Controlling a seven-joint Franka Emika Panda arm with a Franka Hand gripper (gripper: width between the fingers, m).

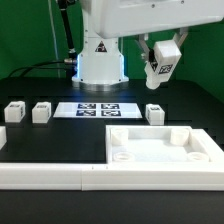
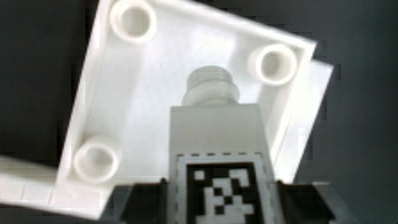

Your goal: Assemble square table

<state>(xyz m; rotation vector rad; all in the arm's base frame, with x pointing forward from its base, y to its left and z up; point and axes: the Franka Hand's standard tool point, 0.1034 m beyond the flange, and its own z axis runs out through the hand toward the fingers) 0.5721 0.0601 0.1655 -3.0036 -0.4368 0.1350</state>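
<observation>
The white square tabletop slab [image 1: 160, 146] lies on the black table at the exterior view's right, its rim and round corner holes facing up. My gripper [image 1: 163, 62] hangs in the air above it and is shut on a white table leg [image 1: 160, 66] with a marker tag. In the wrist view the held leg [image 2: 217, 130] points down toward the slab [image 2: 169, 90], with its threaded tip near a corner hole [image 2: 278, 63]. The dark fingers [image 2: 146, 203] press both sides of the leg. Three more legs [image 1: 41, 112] stand on the table.
The marker board [image 1: 98, 110] lies in front of the robot base [image 1: 101, 60]. A long white L-shaped rail [image 1: 60, 172] runs along the table's near edge. Loose legs stand at the left [image 1: 16, 110] and beside the slab [image 1: 154, 112].
</observation>
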